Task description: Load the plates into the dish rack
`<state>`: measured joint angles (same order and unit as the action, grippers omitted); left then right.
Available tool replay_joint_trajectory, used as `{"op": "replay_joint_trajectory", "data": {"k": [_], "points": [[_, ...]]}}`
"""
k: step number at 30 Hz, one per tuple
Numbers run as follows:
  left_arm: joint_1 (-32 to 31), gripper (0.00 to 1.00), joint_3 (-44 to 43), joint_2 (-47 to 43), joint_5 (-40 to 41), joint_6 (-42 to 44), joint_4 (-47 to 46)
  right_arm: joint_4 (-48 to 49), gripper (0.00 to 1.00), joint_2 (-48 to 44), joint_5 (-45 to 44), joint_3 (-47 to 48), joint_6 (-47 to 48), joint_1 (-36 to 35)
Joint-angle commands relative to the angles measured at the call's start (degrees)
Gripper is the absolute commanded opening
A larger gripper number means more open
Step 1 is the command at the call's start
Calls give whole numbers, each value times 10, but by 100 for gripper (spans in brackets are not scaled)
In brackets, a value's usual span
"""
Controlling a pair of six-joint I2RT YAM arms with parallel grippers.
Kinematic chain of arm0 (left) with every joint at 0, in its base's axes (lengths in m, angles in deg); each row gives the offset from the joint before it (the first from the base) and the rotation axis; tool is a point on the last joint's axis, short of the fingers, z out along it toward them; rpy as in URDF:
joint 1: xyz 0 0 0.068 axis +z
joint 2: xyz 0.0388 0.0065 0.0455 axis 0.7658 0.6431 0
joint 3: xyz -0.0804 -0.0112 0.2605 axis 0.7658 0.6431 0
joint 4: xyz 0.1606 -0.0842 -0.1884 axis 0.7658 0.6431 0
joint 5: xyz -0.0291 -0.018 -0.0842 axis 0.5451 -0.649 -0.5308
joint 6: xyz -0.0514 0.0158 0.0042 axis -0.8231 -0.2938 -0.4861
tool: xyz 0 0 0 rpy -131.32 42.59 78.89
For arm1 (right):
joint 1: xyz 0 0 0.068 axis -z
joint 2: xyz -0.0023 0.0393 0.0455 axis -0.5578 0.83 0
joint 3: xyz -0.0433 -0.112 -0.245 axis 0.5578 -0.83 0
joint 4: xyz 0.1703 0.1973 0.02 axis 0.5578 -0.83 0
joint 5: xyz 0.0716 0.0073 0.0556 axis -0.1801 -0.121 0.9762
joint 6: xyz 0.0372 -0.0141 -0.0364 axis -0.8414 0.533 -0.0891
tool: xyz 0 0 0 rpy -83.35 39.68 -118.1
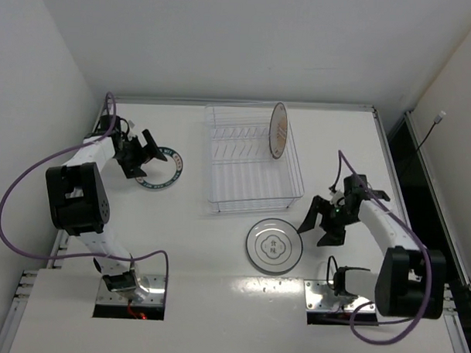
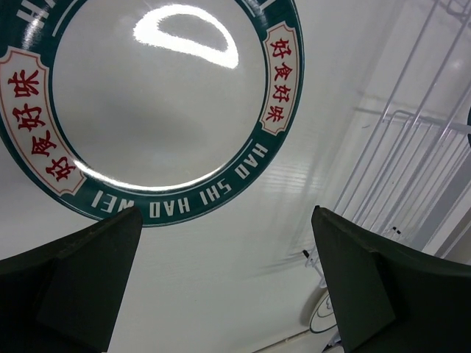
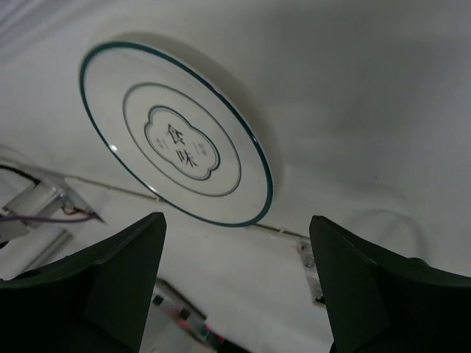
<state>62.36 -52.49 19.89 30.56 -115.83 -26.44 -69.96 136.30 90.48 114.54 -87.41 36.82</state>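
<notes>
My left gripper (image 1: 146,154) wide open, empty, just beside green-rimmed plate (image 2: 147,95) lying flat on worktop (image 1: 210,249), left of dish rack (image 1: 254,200). My right gripper (image 1: 320,226) open, empty, beside grey-ringed plate (image 1: 273,245) lying flat near rack's front. Orange plate (image 1: 278,130) upright in rack's far right end.

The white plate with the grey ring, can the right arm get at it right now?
Probably yes: the right gripper is open just beside the white plate, which lies flat on the table with nothing between them.

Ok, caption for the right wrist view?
Open right gripper facing the white plate lying flat on the table.
</notes>
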Motion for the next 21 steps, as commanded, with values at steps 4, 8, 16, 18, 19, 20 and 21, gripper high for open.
{"op": "replay_joint_trajectory", "data": {"k": [4,8,16,18,19,20,21], "points": [[5,100,-16,9,-16,-2,-8,123,75,87,124,-73,39,24],[5,100,-16,9,-16,-2,-8,202,65,125,138,-135,33,24],[5,100,-16,4,-10,-2,-8,233,15,160,135,-129,14,-5],[5,100,-16,4,-10,-2,-8,209,5,160,113,-121,14,-5],[5,100,-16,4,-10,-2,-8,195,4,144,103,-103,14,-11],[5,100,-16,4,-10,-2,-8,177,4,135,90,-95,23,-11],[5,100,-16,4,-10,-2,-8,138,0,123,64,-85,31,-11]]}}
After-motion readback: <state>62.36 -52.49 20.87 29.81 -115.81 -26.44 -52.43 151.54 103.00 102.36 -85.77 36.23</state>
